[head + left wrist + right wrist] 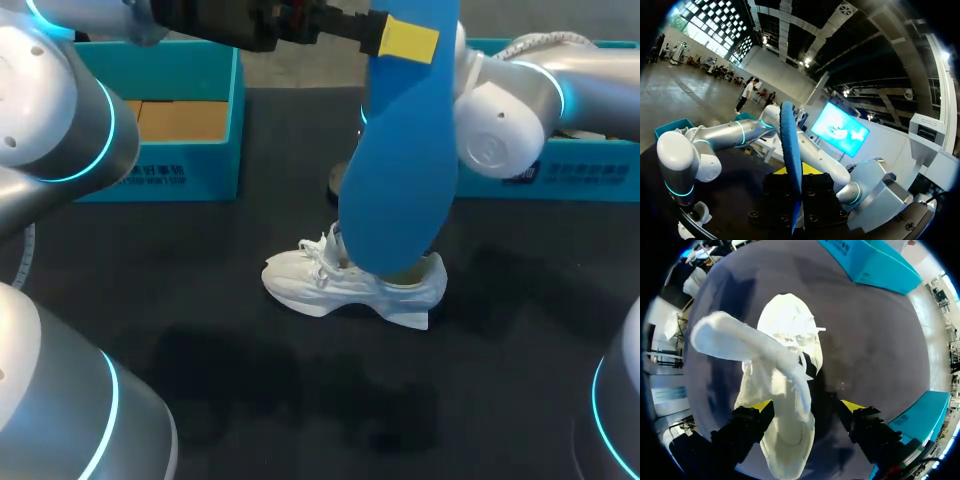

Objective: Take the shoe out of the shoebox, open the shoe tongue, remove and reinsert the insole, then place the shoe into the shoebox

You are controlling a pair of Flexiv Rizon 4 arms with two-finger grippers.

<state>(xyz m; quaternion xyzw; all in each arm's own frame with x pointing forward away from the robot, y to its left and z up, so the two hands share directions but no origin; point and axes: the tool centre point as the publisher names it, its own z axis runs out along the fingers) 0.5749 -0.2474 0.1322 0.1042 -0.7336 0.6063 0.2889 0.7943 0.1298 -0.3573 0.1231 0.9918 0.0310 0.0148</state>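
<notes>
A white sneaker [330,282] lies on the black table, toe toward my left side. Above it hangs a long blue insole [400,150], its lower end high above the shoe's opening. My left gripper [402,40] is shut on the insole's upper end. In the left wrist view the insole [790,145] stands edge-on between the fingers of that gripper [796,182]. My right gripper [807,406] is open and straddles the rear of the shoe [790,325]. One yellow fingertip [762,405] lies by the shoe's side and the other stands apart. A pale strip [740,342], probably the tongue, crosses in front of the shoe. In the head view the insole hides the right gripper.
An open teal shoebox [215,150] stands at the back left, showing a brown cardboard floor. Another teal box part [590,175] sits at the back right behind my right arm's elbow [500,130]. Bare black tabletop [320,400] lies in front of the shoe.
</notes>
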